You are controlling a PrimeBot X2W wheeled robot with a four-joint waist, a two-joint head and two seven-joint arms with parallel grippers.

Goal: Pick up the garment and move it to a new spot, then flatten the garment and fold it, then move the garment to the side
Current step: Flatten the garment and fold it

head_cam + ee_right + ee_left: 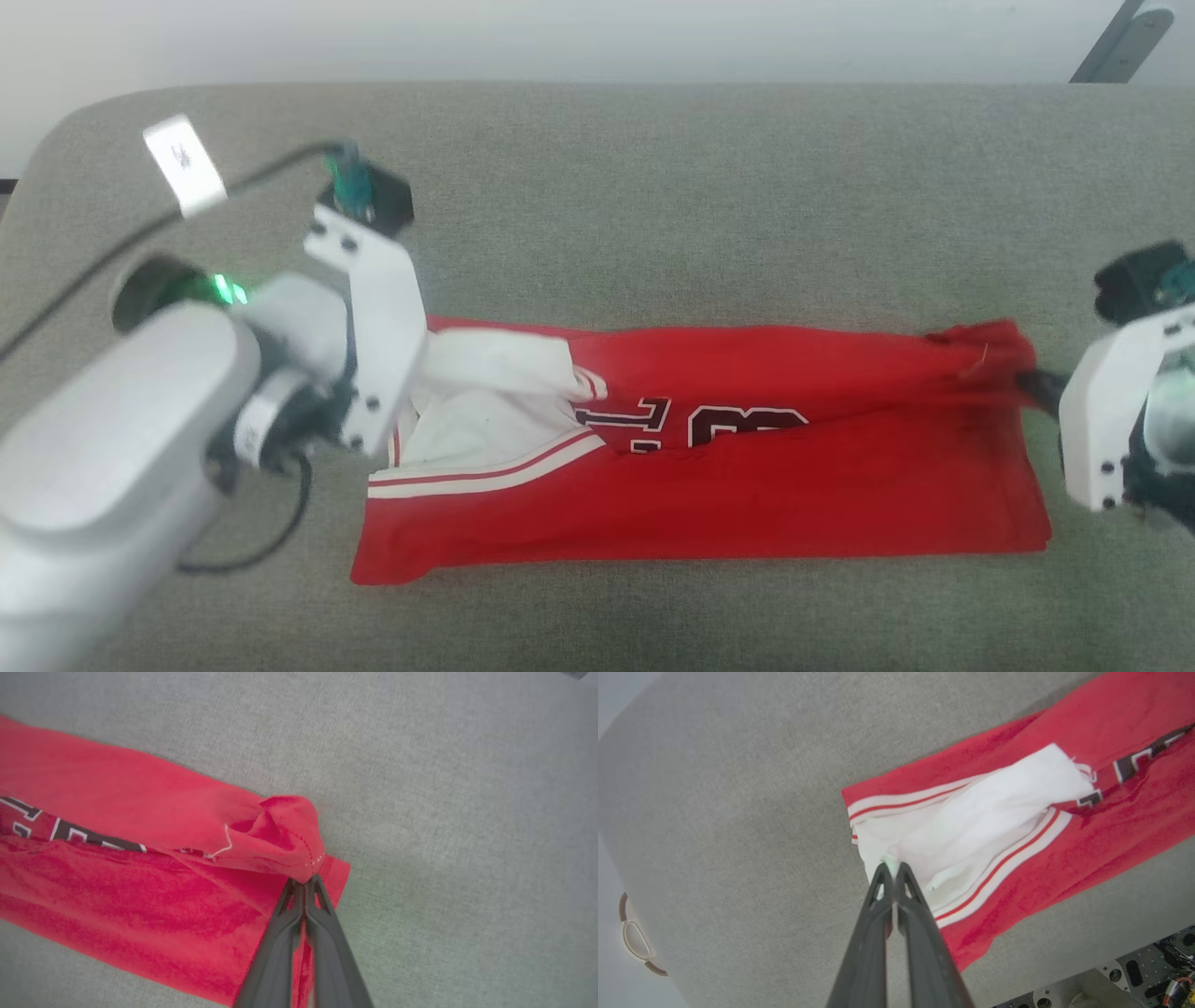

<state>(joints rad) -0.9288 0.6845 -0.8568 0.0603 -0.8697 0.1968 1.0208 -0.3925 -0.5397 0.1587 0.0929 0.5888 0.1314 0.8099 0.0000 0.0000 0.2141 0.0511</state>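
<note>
The garment (747, 485) is a red jersey lying lengthwise on the grey padded table (653, 187), its far long edge folded over so only part of the black lettering shows. A white sleeve (994, 812) with red-white trim is bunched at its left end. My left gripper (892, 867) is shut on that white cloth at the left end; in the head view its white wrist bracket (373, 317) hides the fingers. My right gripper (306, 882) is shut on a gathered corner of the red hem (289, 835), at the garment's right end (1032, 383).
The table's rounded corner is at the far left (56, 140). A white tag (184, 165) hangs on the left arm's cable. A grey metal strut (1116, 42) rises at the back right. The robot's base (1148, 970) lies below the table's near edge.
</note>
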